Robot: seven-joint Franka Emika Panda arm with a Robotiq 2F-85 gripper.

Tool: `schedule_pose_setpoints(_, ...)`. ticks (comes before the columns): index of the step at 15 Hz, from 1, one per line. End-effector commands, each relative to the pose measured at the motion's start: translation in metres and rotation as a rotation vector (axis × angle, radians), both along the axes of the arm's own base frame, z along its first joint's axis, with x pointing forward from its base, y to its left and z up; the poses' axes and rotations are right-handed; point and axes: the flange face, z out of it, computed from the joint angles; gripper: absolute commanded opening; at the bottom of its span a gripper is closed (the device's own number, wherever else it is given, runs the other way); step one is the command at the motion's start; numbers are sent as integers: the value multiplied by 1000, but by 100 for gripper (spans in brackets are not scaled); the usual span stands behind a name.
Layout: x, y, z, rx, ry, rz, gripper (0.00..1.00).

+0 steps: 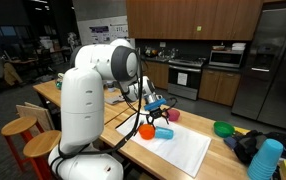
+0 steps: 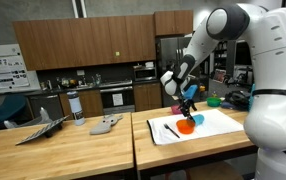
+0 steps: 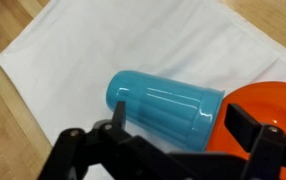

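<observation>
A light blue plastic cup lies on its side on a white cloth, its rim against an orange bowl. My gripper hovers just above the cup, open, with one finger near the cup's narrow end, the other out past its wide end and nothing gripped. In both exterior views the gripper points down over the orange bowl on the white cloth. The blue cup shows beside the bowl.
The cloth lies on a wooden table. A pink cup stands behind the gripper. A green bowl and a stack of blue cups sit further along the table. A dark utensil lies on the cloth.
</observation>
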Motion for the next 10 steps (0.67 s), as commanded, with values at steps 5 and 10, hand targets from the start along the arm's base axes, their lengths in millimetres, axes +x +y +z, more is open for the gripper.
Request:
schedule_pose_setpoints(5,5,-3,-1,-88,-33,-21,100)
schedule_pose_setpoints(10,5,-2,-6,-91,-32,-30,100)
